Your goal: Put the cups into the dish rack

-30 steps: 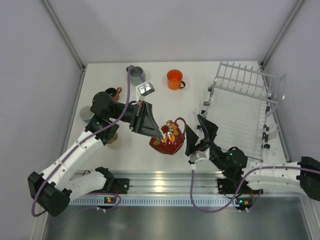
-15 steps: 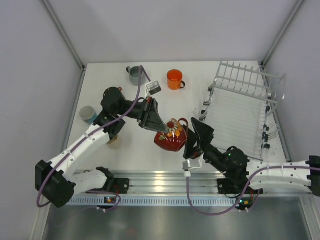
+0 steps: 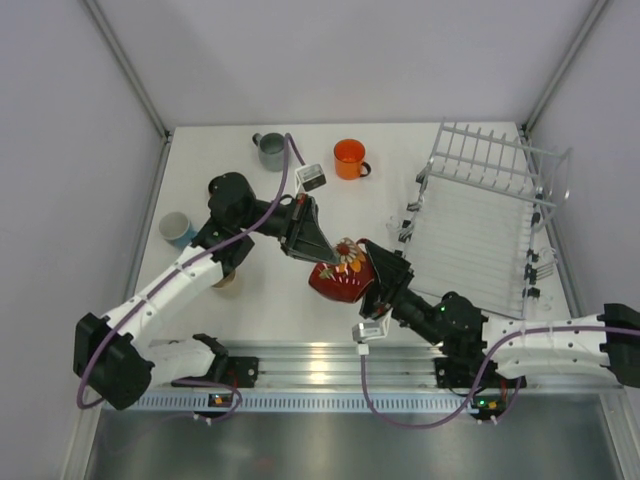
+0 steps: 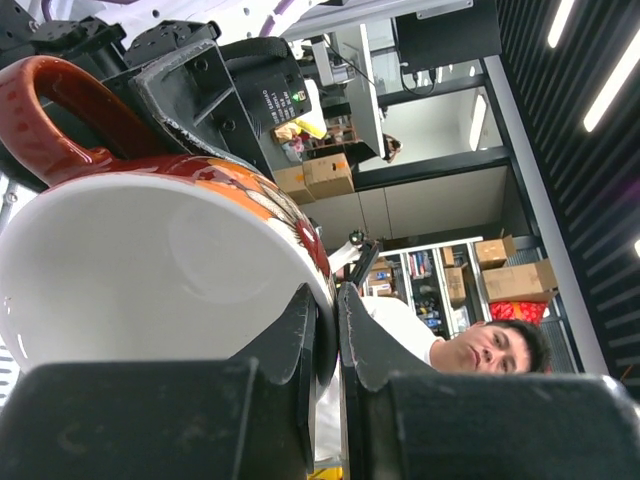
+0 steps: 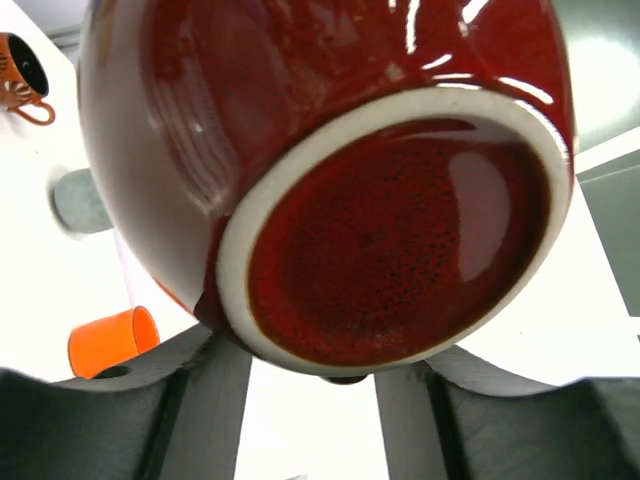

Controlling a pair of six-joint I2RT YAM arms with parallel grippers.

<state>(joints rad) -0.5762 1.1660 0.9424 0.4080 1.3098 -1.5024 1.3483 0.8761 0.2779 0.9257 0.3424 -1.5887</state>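
Dark-red glazed mug (image 3: 338, 283), rim-pinched by the left gripper (image 4: 328, 300), might slip if the right gripper (image 5: 312, 372), jaws parted, bumps it.

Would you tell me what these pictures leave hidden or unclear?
- Cream mug: top view, mostly under the left arm.
- Right gripper: whether its jaws touch the red mug is unclear; right wrist view too close, top view too small.
- Orange-red mug: right wrist view, cut by the left edge.
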